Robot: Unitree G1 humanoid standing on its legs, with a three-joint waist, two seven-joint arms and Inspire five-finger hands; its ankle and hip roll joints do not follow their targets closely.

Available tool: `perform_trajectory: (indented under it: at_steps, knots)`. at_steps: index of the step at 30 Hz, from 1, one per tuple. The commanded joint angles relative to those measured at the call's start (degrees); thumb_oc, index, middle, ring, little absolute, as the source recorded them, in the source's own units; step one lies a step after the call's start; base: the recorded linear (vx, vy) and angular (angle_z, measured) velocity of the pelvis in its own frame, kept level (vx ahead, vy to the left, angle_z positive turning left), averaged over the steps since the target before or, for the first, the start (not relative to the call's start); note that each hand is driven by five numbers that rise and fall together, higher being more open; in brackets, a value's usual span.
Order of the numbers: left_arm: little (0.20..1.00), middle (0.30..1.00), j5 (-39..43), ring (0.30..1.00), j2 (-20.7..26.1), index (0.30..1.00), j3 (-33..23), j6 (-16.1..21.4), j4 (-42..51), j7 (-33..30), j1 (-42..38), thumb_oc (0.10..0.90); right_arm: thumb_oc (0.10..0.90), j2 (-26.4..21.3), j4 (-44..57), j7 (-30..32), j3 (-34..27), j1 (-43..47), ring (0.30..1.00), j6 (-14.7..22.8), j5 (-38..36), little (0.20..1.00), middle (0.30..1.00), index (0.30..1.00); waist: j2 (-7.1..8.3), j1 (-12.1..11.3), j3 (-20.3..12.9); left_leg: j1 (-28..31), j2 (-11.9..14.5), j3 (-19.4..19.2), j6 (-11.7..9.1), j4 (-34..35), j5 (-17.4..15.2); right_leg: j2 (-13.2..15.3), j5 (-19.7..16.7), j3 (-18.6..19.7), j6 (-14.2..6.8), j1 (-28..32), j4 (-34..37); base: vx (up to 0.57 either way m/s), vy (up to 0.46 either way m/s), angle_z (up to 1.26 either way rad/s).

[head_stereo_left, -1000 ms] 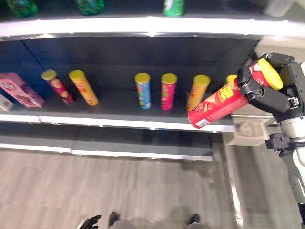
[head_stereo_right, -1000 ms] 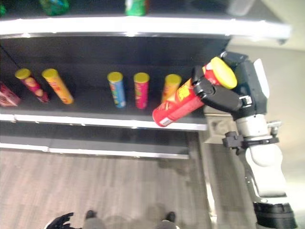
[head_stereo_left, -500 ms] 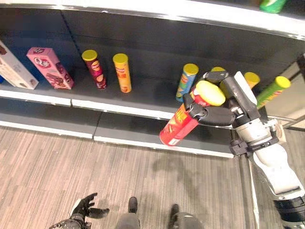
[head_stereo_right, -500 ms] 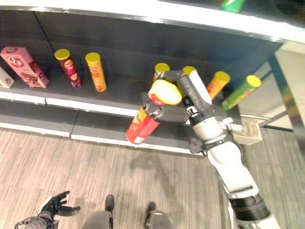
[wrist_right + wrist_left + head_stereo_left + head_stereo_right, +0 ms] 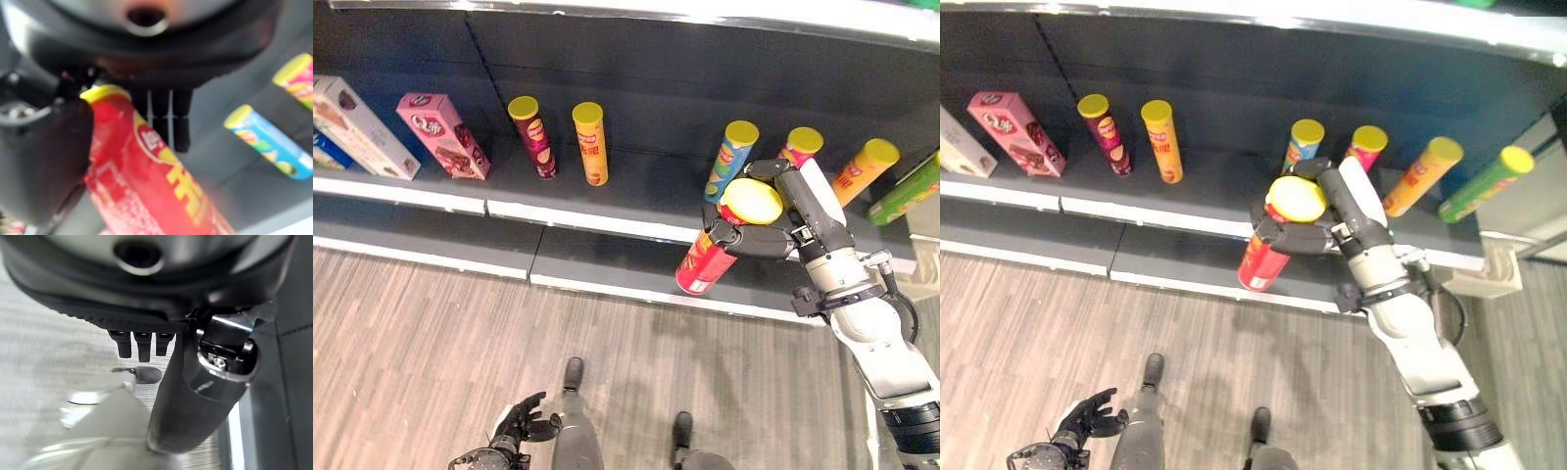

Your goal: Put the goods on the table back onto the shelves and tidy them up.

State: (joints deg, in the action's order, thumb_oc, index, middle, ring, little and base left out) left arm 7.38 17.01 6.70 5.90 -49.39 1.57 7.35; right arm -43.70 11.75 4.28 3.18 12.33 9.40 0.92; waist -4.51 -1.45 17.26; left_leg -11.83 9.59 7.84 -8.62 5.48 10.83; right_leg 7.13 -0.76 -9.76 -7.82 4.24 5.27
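My right hand (image 5: 808, 213) is shut on a red crisp can (image 5: 703, 266) with a yellow lid, fingers and thumb wrapped round its upper part (image 5: 146, 186). The can hangs tilted, lid up, in front of the dark shelf board (image 5: 646, 194), just before the blue can (image 5: 732, 160) and the pink can (image 5: 800, 147). Further along the same board stand a maroon can (image 5: 530, 137), a yellow can (image 5: 591, 144), an orange can (image 5: 862, 168) and a green can (image 5: 911, 191). My left hand (image 5: 517, 427) hangs low over the floor with relaxed fingers and holds nothing.
A pink box (image 5: 443, 134) and a white box (image 5: 357, 127) lean on the shelf's left part. A lower shelf board (image 5: 607, 262) juts out beneath. There is a gap between the yellow can and the blue can. Wood-look floor (image 5: 431, 333) lies before the shelves.
The camera has swung, shifting the whole picture. The red can in my right hand now sits before the blue and pink cans instead of at the shelf's right end, and stands steeper.
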Motion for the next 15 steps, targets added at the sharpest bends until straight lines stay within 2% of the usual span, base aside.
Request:
perform_trajectory:
  at_steps: [1,6,15]
  knots:
    - [0.9,0.9,-2.5,0.9,6.5,0.9,0.1,1.8,1.9,-1.9,1.0,0.8,0.4,-0.9,8.0,5.7,-1.6,10.0,0.3,4.2,4.1,0.3,0.3,0.3,3.53,-2.6,-4.0,0.3,-4.5,-4.4,3.0,-5.6,-8.7,4.4,2.2,3.7,-1.2,-5.5,-3.3,0.01,0.391,-0.49]
    - [0.9,0.9,-1.8,0.9,6.6,0.9,-1.1,1.7,1.3,-3.3,1.1,0.8,0.4,-0.6,6.6,7.6,1.5,13.3,0.3,3.1,9.8,0.3,0.3,0.3,4.73,-3.5,-3.5,-1.2,-4.9,-6.3,4.2,-7.4,-10.0,5.9,-0.2,4.4,-2.3,-7.4,-2.2,0.0,0.057,-0.28]
    - [0.9,0.9,-1.7,0.9,5.9,0.9,0.3,1.7,3.6,-3.4,1.4,0.8,0.4,-0.7,4.9,8.3,3.7,14.5,0.3,2.6,12.2,0.3,0.3,0.3,5.43,-3.4,-2.8,-0.8,-4.2,-5.8,4.0,-6.3,-9.6,5.4,-0.1,3.8,-2.4,-7.6,-2.2,0.01,-0.034,0.0]
